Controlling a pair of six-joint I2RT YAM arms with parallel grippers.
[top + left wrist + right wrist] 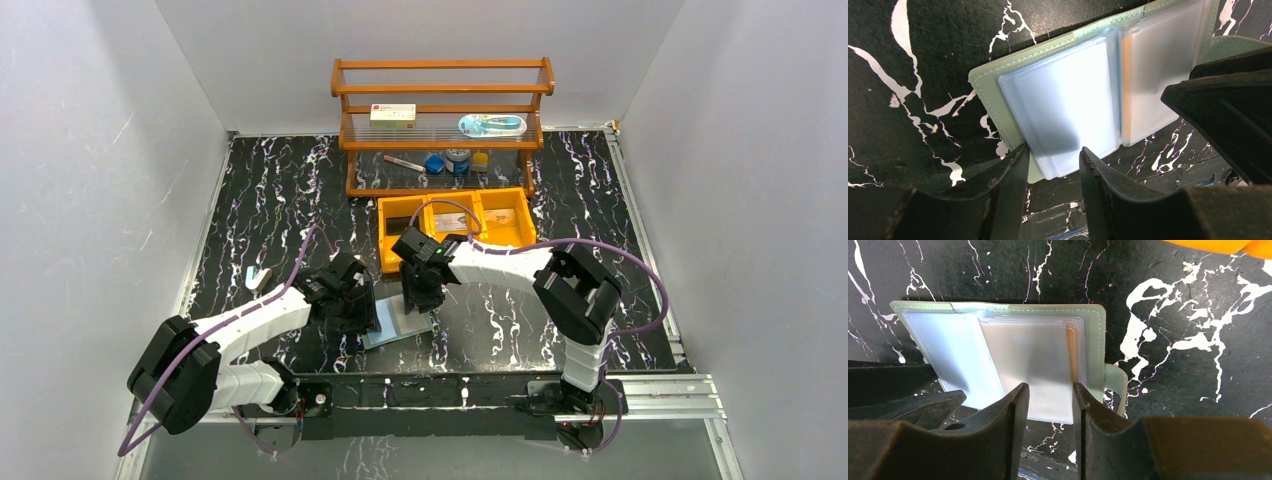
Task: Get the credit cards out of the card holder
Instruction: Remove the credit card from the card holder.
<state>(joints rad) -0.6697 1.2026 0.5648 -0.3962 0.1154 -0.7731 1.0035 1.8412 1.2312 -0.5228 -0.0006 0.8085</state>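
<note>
The black marbled table (270,200) carries the card holder (400,325), orange bins (388,262), a wooden rack (440,64) and perhaps a pale scrap (259,278).

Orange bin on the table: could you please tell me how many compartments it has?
3, side by side: left compartment, partly behind the right arm, middle compartment, right compartment.

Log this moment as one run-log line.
card holder open flat; left gripper open over sleeves; right gripper open over sleeves; orange card in sleeve
</note>
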